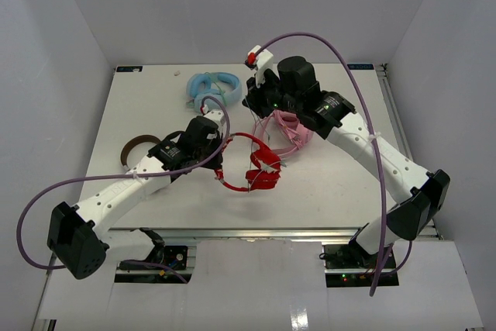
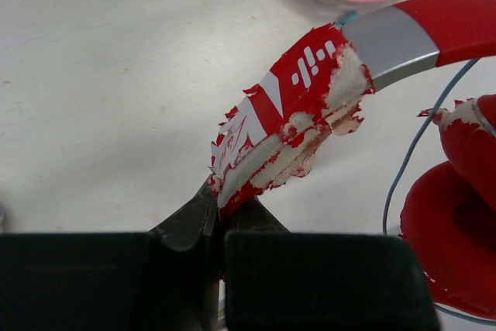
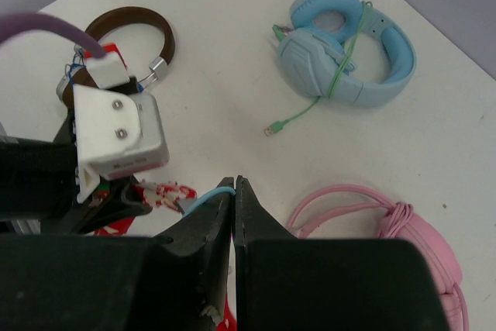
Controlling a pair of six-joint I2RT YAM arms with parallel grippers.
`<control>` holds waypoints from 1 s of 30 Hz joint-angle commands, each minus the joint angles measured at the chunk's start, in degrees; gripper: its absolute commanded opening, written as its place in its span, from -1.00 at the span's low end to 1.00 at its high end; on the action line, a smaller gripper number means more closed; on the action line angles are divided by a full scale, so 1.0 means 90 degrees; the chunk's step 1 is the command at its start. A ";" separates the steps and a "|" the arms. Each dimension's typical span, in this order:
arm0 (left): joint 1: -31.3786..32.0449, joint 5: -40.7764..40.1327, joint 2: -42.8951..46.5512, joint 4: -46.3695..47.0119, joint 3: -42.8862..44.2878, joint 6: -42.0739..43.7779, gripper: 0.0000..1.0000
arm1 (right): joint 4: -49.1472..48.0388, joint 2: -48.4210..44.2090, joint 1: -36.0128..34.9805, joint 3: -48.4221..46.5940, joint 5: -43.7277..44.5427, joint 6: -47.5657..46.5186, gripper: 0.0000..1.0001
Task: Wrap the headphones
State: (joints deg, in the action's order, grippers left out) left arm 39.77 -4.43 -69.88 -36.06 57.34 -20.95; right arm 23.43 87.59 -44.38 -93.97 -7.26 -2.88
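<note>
The red headphones [image 1: 260,170] hang from my left gripper over mid-table, their headband [image 2: 310,75] arching up from a red earcup [image 2: 449,230]. The headband's padding is torn, with white foam showing. My left gripper [image 2: 221,201] is shut on the frayed end of that padding, seen from above at the headband's left side [image 1: 225,143]. A thin pale-blue cable [image 2: 418,145] runs past the earcup. Just above and behind the headphones, my right gripper [image 3: 235,184] is shut, with the cable [image 3: 203,198] pinched at its tips. A bit of red headband [image 3: 167,191] shows beside it.
Pink headphones [image 1: 291,129] with a coiled pink cable [image 3: 349,207] lie right under my right arm. Light-blue headphones [image 1: 211,87] with a green cable [image 3: 310,106] sit at the back. A brown headband [image 1: 138,147] lies left of my left arm.
</note>
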 commanded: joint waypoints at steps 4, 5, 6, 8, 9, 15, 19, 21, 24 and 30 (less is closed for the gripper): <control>-0.0012 -0.2004 0.0031 -0.0171 0.0415 -0.0913 -1.00 | 0.0447 -0.0353 -0.0059 -0.0136 -0.0129 0.0105 -0.85; -0.0009 -0.2043 0.0014 -0.0186 0.0422 -0.0932 -1.00 | 0.0465 -0.0390 -0.0065 -0.0130 -0.0227 0.0112 -0.85; -0.0030 -0.2206 -0.0060 -0.0250 0.0448 -0.1017 -1.00 | 0.0475 -0.0454 -0.0091 -0.0103 -0.0359 0.0144 -0.85; -0.0083 -0.2440 -0.0165 -0.0339 0.0494 -0.1189 -1.00 | 0.0492 -0.0564 -0.0137 -0.0056 -0.0601 0.0184 -0.85; -0.0105 -0.2581 -0.0176 -0.0361 0.0510 -0.1270 -1.00 | 0.0486 -0.0629 -0.0143 -0.0007 -0.0715 0.0222 -0.85; -0.0340 -0.2990 -0.0106 -0.0478 0.0563 -0.1693 -1.00 | 0.0427 -0.0899 -0.0277 0.0294 -0.1587 0.0282 -0.85; -0.0487 -0.3252 -0.0123 -0.0642 0.0647 -0.1980 -1.00 | 0.0000 -0.1145 -0.0359 0.0831 -0.2177 0.0588 -0.85; -0.0579 -0.3346 -0.0132 -0.0734 0.0692 -0.2125 -1.00 | -0.0232 -0.1257 -0.0387 0.1070 -0.2331 0.0696 -0.85; -0.0688 -0.3459 -0.0159 -0.0830 0.0770 -0.2326 -1.00 | -0.0555 -0.1389 -0.0446 0.1445 -0.2795 0.0879 -0.84; -0.0762 -0.3609 -0.0205 -0.1076 0.1011 -0.2686 -1.00 | -0.1371 -0.1700 -0.0674 0.2270 -0.3337 0.1066 -0.85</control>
State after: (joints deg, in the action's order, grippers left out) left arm 33.85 -33.57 -72.86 -45.93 62.60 -39.90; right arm 19.89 76.26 -48.64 -76.29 -29.69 4.25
